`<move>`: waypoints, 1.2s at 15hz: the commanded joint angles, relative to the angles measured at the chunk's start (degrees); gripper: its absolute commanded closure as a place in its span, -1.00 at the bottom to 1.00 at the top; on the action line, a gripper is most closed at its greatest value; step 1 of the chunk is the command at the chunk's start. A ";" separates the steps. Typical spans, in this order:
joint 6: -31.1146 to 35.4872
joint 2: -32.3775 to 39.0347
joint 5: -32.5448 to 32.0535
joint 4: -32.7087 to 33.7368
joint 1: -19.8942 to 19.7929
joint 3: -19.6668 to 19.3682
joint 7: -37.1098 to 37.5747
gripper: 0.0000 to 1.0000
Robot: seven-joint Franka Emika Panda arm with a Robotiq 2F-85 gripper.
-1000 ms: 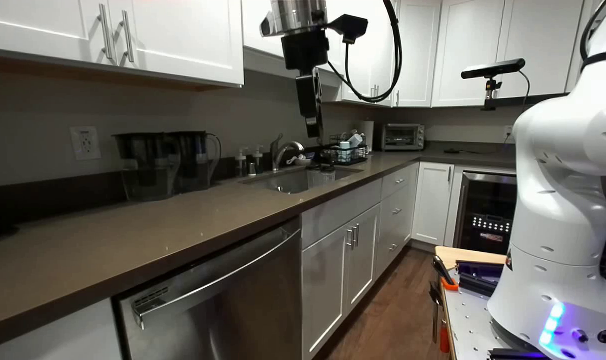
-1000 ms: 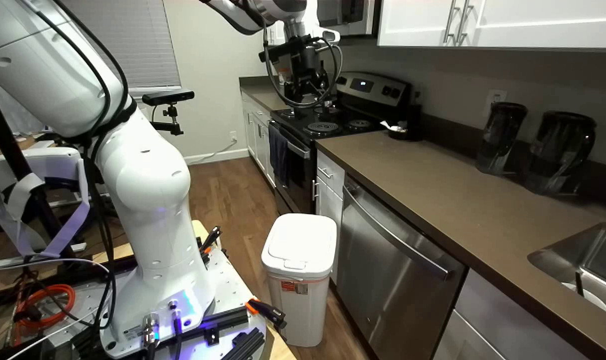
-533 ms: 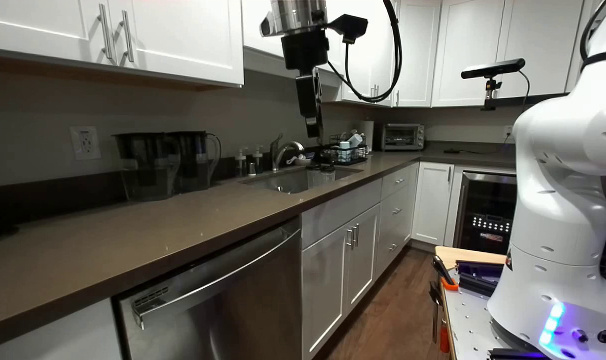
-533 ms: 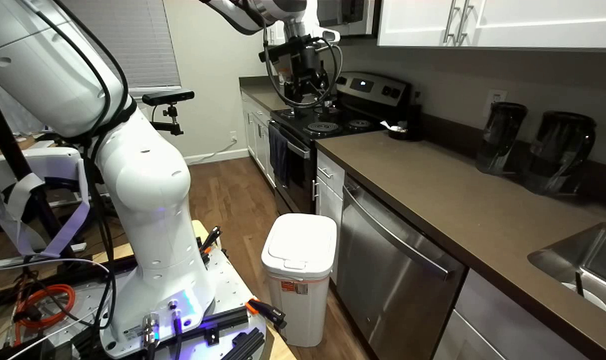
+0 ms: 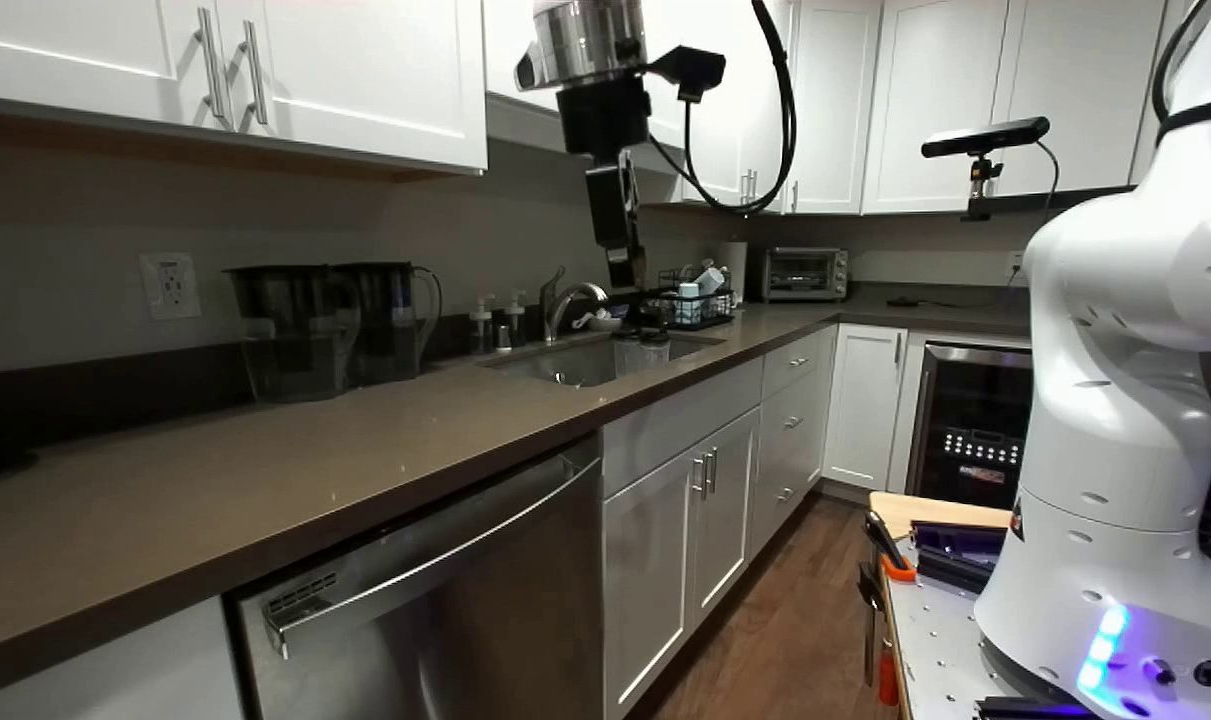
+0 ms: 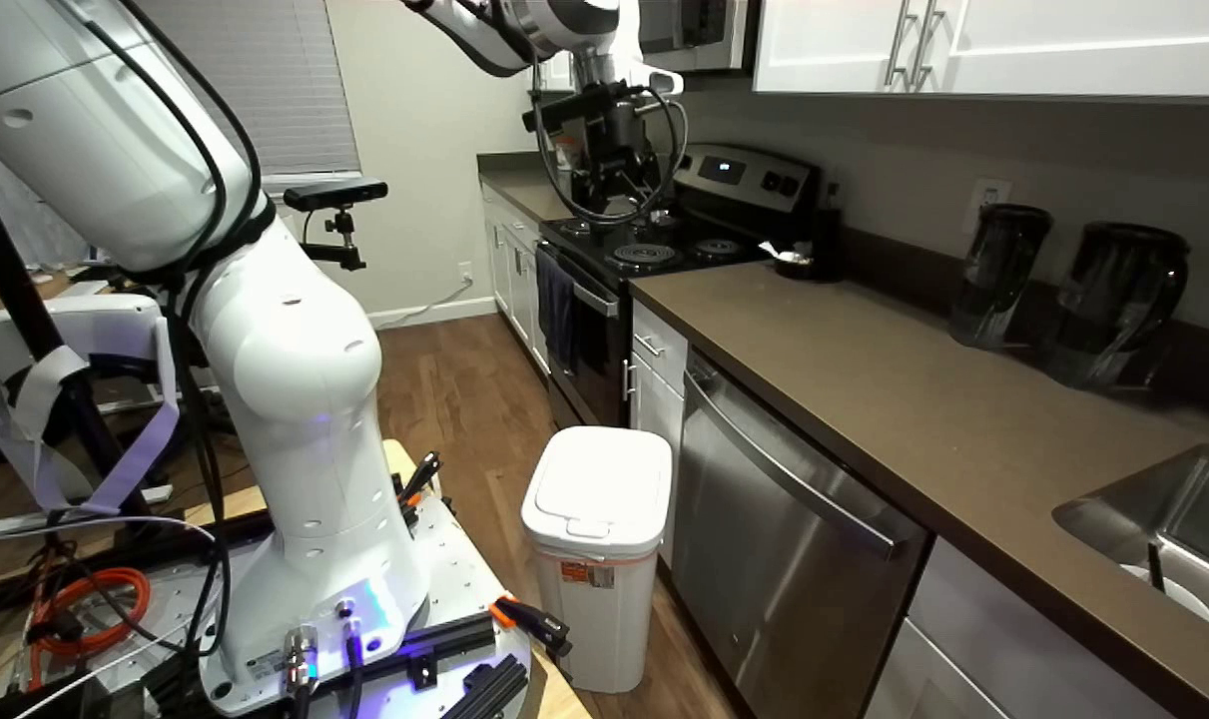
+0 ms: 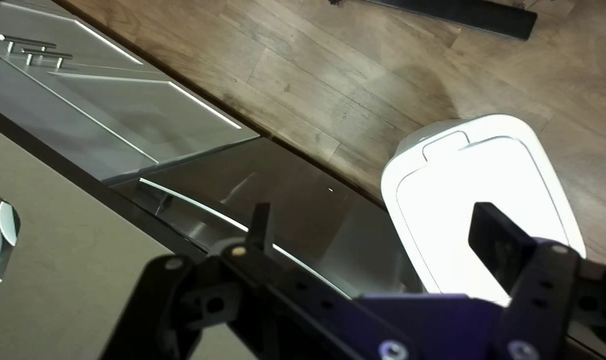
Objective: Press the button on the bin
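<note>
The white bin (image 7: 463, 192) stands well below the end effector (image 7: 371, 220), which gapes wide

That arm (image 6: 290, 369) is smooth, rounded white, with black cables (image 5: 790, 110) looping off it and a bluish light (image 5: 1101, 650) at its base (image 5: 1080, 570); the black pincer (image 7: 375, 225) shows silver screws (image 7: 393, 350) and a purplish palm (image 7: 443, 317).

Brown wood-plank floor (image 6: 454, 384), white bin (image 6: 604, 614) standing upright on it, lid (image 6: 601, 481) down
</note>
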 commanded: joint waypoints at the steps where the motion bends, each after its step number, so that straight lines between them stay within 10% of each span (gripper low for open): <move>1: 4.35 6.97 -1.16 1.78 0.63 -1.69 -2.83 -1.00; 12: 38.90 25.37 3.27 -5.38 1.63 -2.36 -12.07 -1.00; 18: 63.71 38.40 18.03 -12.15 -1.16 3.62 -23.12 -1.00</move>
